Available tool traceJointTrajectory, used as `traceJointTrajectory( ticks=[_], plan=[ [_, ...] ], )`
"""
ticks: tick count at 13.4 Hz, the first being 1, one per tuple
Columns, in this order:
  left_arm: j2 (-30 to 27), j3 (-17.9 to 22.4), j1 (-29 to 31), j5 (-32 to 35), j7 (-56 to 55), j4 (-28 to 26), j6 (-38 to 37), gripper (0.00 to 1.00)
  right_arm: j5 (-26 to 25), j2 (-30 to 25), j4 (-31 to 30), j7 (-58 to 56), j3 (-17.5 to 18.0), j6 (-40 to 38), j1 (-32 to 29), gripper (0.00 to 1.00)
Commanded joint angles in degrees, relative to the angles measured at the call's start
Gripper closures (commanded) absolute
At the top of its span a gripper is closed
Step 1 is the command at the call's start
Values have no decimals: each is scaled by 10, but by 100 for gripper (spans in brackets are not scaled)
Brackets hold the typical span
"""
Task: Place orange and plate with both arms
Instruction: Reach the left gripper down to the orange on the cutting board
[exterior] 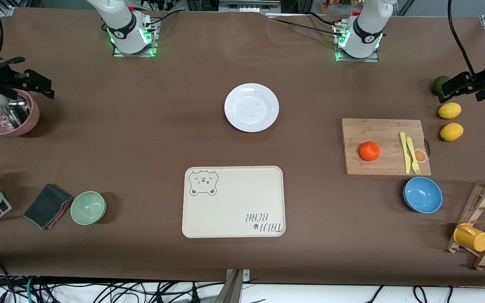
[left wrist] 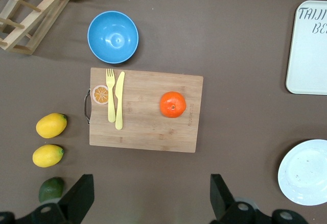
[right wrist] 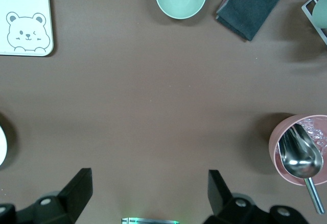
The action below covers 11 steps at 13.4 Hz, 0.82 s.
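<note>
Orange [exterior: 369, 151] resting on wooden cutting board [exterior: 377, 134] toward left arm's end of table, dimpled top facing up; round, no long axis to note. Same board carrying yellow knife [exterior: 403, 151] and yellow fork [exterior: 412, 155], laid side by side near the handle end, apart from the fruit, beside a printed orange-slice mark. Plate [exterior: 251, 107] bare and flat at mid-table, nearer the base-side edge, well apart from the board. Bear-print tray [exterior: 233, 201] nearer the camera than the plate, nothing on it. Blue bowl [exterior: 422, 194] holding nothing, just beside the board's camera-side edge. Green bowl [exterior: 88, 207] likewise holding nothing, toward right arm's end, next to folded dark cloth [exterior: 47, 205]. Pink bowl [exterior: 9, 115] at right arm's end with metal scoop [right wrist: 301, 157] inside. Two lemons [exterior: 450, 110] and dark green fruit [exterior: 439, 84] near the left-arm edge; wooden rack [exterior: 484, 223] with yellow cup [exterior: 471, 237] at that end's camera-side corner. Open tabletop between orange and plate, nothing blocking. Left gripper [left wrist: 148, 203] over the table near the green fruit, jaws spread wide, holding nothing. Right gripper [right wrist: 149, 201] over the pink bowl's area, jaws spread wide, also unloaded.
</note>
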Motion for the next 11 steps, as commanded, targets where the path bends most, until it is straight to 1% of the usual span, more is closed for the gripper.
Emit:
traceJointTrajectory(
  ticks=[1, 3, 5, 6, 9, 10, 11],
  plan=[
    [6, -1, 2, 6, 2, 14, -10, 0, 1, -4, -2, -5, 4, -3, -5, 0],
    [17, -1, 1, 6, 2, 13, -10, 0, 1, -4, -2, -5, 4, -3, -5, 0],
    [44, -3, -3, 6, 1, 11, -1, 0, 0, -4, -1, -5, 4, -3, -5, 0],
    [46, -4, -9, 8, 0, -13, 30, 0, 0, -4, -1, -5, 3, -4, -5, 0],
    [26, -6, -10, 6, 2, -150, 170, 0, 0, -4, -1, -5, 3, -4, -5, 0],
    [28, -6, -10, 6, 3, -182, 213, 0, 0, -4, -1, -5, 3, -4, -5, 0],
    [35, -6, -10, 8, 2, -200, 227, 0, 1, -4, -2, -5, 3, -4, -5, 0]
  ],
)
